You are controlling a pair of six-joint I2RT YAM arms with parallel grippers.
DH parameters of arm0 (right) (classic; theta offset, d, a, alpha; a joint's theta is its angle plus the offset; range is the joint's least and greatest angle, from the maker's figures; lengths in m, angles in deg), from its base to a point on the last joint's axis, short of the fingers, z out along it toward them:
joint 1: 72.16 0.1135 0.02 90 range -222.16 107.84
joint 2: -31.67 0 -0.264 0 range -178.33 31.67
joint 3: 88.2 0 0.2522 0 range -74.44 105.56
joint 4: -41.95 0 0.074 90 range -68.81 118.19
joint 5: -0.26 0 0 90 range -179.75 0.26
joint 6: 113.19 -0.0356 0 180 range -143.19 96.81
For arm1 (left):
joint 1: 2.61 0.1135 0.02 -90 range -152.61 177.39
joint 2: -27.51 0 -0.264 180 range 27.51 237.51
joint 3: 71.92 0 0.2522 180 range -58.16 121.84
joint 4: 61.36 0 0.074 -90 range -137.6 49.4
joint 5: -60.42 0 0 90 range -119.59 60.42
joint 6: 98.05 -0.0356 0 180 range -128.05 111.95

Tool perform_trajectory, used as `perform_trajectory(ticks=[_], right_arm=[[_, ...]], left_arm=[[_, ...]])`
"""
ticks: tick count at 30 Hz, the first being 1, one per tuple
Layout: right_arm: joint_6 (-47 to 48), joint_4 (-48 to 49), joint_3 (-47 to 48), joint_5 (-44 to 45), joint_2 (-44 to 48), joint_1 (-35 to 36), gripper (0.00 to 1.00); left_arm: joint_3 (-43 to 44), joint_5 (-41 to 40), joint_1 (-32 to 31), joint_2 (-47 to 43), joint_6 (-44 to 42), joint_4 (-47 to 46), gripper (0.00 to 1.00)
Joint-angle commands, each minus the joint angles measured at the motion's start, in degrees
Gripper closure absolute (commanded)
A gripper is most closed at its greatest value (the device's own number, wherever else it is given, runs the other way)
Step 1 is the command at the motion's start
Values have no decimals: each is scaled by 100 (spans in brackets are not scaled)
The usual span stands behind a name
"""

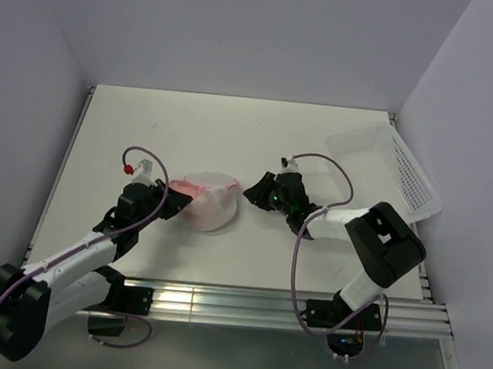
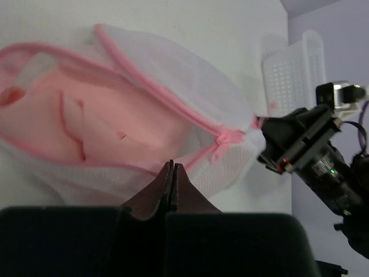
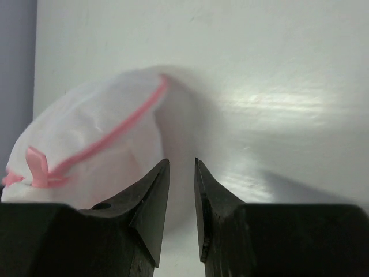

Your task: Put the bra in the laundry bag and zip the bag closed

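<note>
Bra [image 2: 115, 127] one, laundry bag [image 1: 212, 203] one, basket [image 1: 390, 164] one.

bra [image 2: 115, 127] inside laundry bag [image 1: 209, 200], basket [image 1: 389, 169] well apart to its right

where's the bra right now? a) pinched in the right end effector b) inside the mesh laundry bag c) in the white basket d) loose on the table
b: in the left wrist view the pink bra lies inside the laundry bag, visible through its unzipped opening.
</note>
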Motion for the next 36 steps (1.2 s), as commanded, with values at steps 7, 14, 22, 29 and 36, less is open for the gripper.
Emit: perform_trajectory(ticks=[7, 14, 22, 29, 36], right_arm=[[135, -270, -711, 232, 1086, -300, 62], [-102, -919, -520, 855, 2247, 587, 35], [248, -1481, 1211, 1154, 1379, 1080, 26], [978, -2817, 2811, 1936, 35, 1247, 15], [1101, -3003, 3339, 1463, -503, 1273, 25]], left_arm=[[286, -321, -81, -1145, 66, 602, 57], [426, -322, -116, -1075, 153, 628, 60], [322, -769, -371, -1005, 216, 673, 45], [330, -787, -459, -969, 127, 549, 48], [383, -769, -573, -978, 163, 558, 64]])
